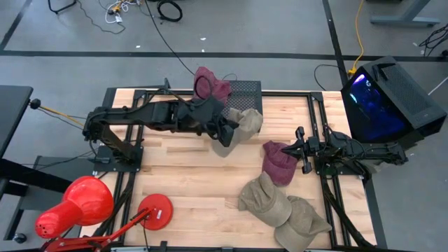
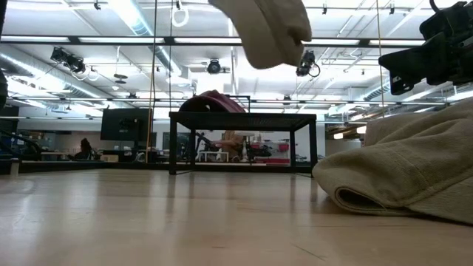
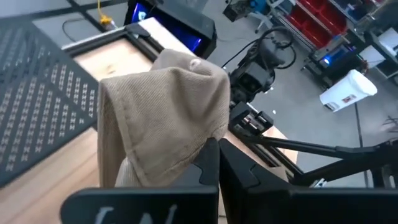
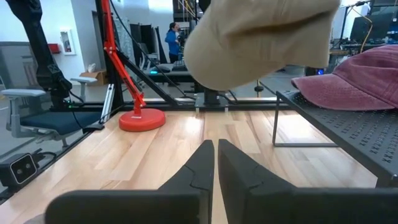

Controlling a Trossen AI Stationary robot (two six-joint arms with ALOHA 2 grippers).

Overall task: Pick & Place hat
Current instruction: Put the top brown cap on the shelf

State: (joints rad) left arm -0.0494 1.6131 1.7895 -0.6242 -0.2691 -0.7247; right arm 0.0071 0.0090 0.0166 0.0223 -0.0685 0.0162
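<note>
My left gripper [image 1: 228, 133] is shut on a tan hat [image 1: 243, 124], held in the air over the table's middle, just in front of a black perforated rack [image 1: 245, 94]. The low view shows this tan hat [image 2: 270, 29] high above the tabletop. A maroon hat [image 1: 211, 84] rests on the rack's top. Another maroon hat [image 1: 278, 162] and two tan hats [image 1: 264, 199] [image 1: 301, 224] lie on the table to the right and near right. My right gripper [image 4: 215, 152] is shut, waiting at the table's right edge. My left gripper pinches a fold of the tan hat's cloth [image 3: 198, 142] between its two fingers, at the hat's edge nearest the arm. The fingers come from the table's left, slanting slightly down. The hat is lifted clear of the table and droops past the fingertips.
A red desk lamp [image 1: 73, 204] with its round base [image 1: 155, 212] stands at the near left corner. A black computer case with blue lights [image 1: 388, 98] sits beyond the right edge. Bare wood lies between the lamp and the hats.
</note>
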